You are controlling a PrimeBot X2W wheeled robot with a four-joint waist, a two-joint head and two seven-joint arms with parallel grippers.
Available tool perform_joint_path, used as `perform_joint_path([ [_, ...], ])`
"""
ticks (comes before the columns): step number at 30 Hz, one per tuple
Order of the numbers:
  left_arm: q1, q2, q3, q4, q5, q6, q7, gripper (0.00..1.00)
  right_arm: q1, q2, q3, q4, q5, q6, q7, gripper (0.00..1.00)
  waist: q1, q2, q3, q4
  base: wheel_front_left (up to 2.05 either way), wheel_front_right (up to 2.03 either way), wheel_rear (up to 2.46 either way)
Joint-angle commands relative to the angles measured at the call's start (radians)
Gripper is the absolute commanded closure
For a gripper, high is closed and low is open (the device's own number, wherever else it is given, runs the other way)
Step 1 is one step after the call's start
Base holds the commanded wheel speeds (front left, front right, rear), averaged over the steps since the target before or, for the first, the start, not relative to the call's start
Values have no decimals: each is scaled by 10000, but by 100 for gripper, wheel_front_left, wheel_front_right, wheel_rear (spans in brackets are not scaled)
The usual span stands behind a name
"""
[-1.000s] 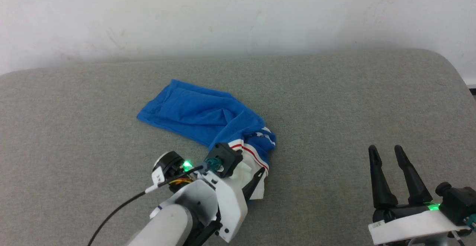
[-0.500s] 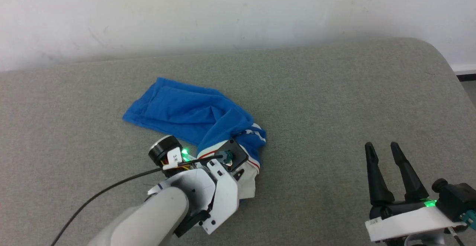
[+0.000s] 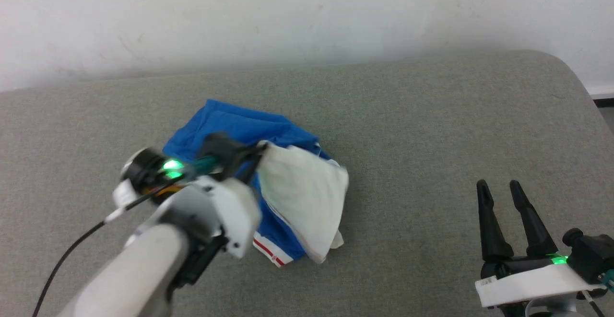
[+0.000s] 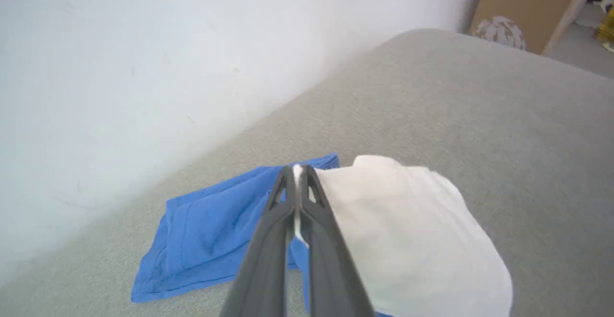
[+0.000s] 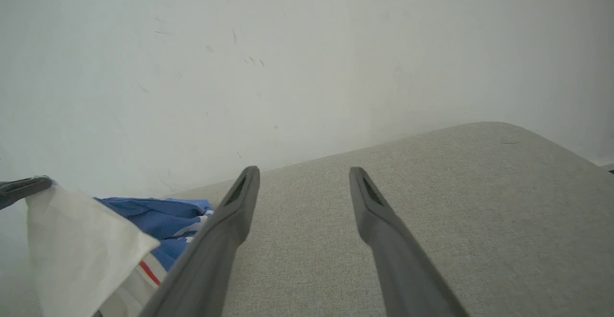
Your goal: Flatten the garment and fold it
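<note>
- The left pincer (image 4: 298,170) is seen closed tight on a thin edge of white cloth, which shows as a pale line between its two dark fingers.
- That cloth belongs to the white sleeve (image 4: 412,240) of the garment (image 3: 240,123), a royal-blue shirt. The sleeve is held up off the surface and drapes down to the right of the pincer in a broad, soft fold.
- The blue body of the shirt lies crumpled on the bench (image 3: 431,130), left of centre and towards the far edge. Red-and-white striped trim (image 3: 268,252) is exposed at its near side.
- The left arm is rendered blurred in the head view; a green light (image 3: 170,166) and a black cable (image 3: 72,250) are carried at its wrist.
- The right pincer (image 3: 499,186) is held well apart from the garment at the near right, its tapered fingers spread with nothing between them.
- The bench is covered in grey, finely woven fabric, and its far right corner (image 3: 566,67) is rounded.
- Wide bare fabric is offered to the right of the shirt and in front of it.
- A white, lightly scuffed wall (image 3: 307,15) is met directly along the far edge.
- Past the end of the bench, a brown panel (image 4: 523,5) and a speckled round object (image 4: 499,29) are seen in the left wrist view.
</note>
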Motion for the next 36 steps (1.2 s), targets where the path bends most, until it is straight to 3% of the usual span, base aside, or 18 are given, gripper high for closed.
perform_joint_path([
  [1, 790, 303, 517, -325, -262, 623, -303, 100, 66, 20, -31, 18, 62, -7, -63, 0, 1, -2, -76, 89, 0, 0, 0],
  [7, 3550, 999, 2523, -1178, -1349, 2691, -1065, 100, 142, 20, -53, -69, -35, -7, 28, 0, 1, -2, -76, 466, 0, 0, 0],
  [11, 5137, 1024, 3401, -1100, -2092, 3414, -1442, 100, 106, 20, -45, -163, -112, -7, 131, 0, 1, -2, -17, 713, 0, 0, 0],
  [18, 6382, 658, 4360, 500, -3011, 3408, -2586, 100, 103, 20, 42, -176, -153, -7, 265, 0, 1, -2, -73, 886, 0, 0, 0],
  [19, 6440, 615, 4439, 787, -3066, 3391, -2721, 71, 115, 20, 51, -168, -155, -7, 281, 0, 1, -2, -99, 884, 0, 0, 0],
  [20, 6437, 506, 4551, 982, -3144, 3348, -2959, 0, 130, 20, 60, -155, -161, -7, 297, 0, 1, -2, -145, 879, 0, 0, 0],
  [30, 5798, -281, 4738, 903, -2576, 2776, -5572, 0, 320, 20, 89, -190, -208, -7, 517, 0, 1, -2, -447, 854, 0, 0, 0],
  [33, 5778, -379, 4460, 882, -2461, 2600, -5583, 0, 338, 20, 108, -212, -211, -7, 553, 0, 1, -2, -498, 833, 0, 0, 0],
  [36, 5715, -313, 3849, 946, -2515, 2344, -4652, 0, 367, 20, 99, -251, -221, -7, 593, 0, 1, -2, -547, 809, 0, 0, 0],
])
